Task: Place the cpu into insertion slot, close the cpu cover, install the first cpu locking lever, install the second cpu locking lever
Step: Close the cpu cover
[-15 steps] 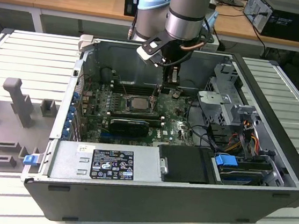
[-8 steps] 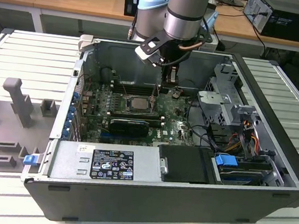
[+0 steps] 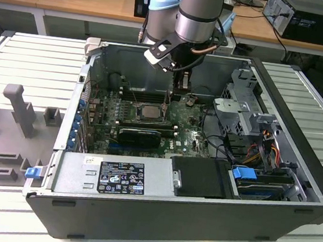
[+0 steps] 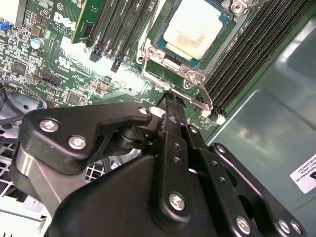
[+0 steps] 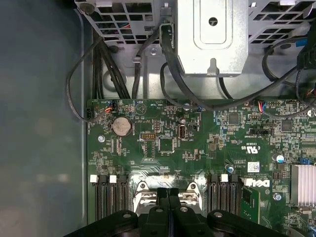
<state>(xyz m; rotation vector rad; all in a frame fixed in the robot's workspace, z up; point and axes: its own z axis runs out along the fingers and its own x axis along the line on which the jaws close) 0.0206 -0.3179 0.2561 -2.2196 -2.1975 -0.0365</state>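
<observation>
Cpu (image 4: 195, 29) lies flat in the insertion slot (image 4: 170, 59), with the cpu cover (image 4: 149, 49) framing it. Gripper (image 4: 170, 98) hangs just beside the socket corner, fingers pressed together with no gap visible. Judgement: chip light, stiff, fragile, so handle by edges only; locking lever (image 4: 202, 96) thin and springy, so take its free end.

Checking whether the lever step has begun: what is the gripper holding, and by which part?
Nothing that can be seen. The gripper is shut, its tip down by a locking lever at the edge of the cpu cover; the cpu sits within it.
</observation>
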